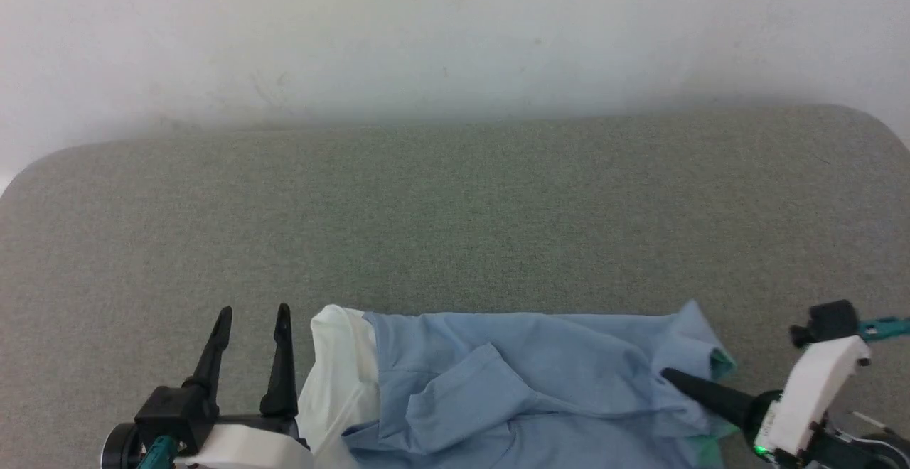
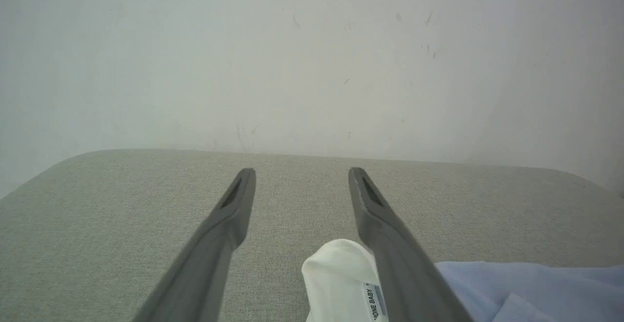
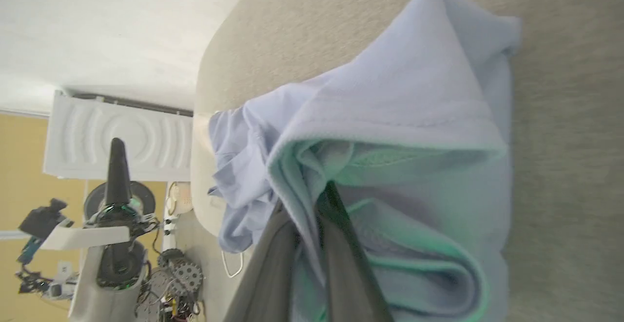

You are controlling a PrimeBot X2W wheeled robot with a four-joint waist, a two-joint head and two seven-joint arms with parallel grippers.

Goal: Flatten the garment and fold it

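Observation:
The light blue garment (image 1: 526, 376) lies crumpled at the near edge of the grey cushion, running out of the head view at the bottom. Its white collar (image 1: 341, 362) is bunched at its left end. My left gripper (image 1: 254, 310) stands open just left of the collar with nothing between its fingers. In the left wrist view the left gripper (image 2: 302, 173) points at the wall, with the collar (image 2: 336, 273) and a small label beside its right finger and the garment (image 2: 536, 288) further right. My right gripper (image 1: 672, 376) is shut on the garment's right edge. The right wrist view shows the right gripper (image 3: 307, 200) pinching a hem fold of the garment (image 3: 399, 92).
The grey fabric surface (image 1: 455, 206) stretches wide beyond the garment to a white wall (image 1: 455, 28), with rounded far corners. In the right wrist view my left arm (image 3: 114, 166) stands past the cushion's edge, with a white panel (image 3: 117, 136) and cables behind it.

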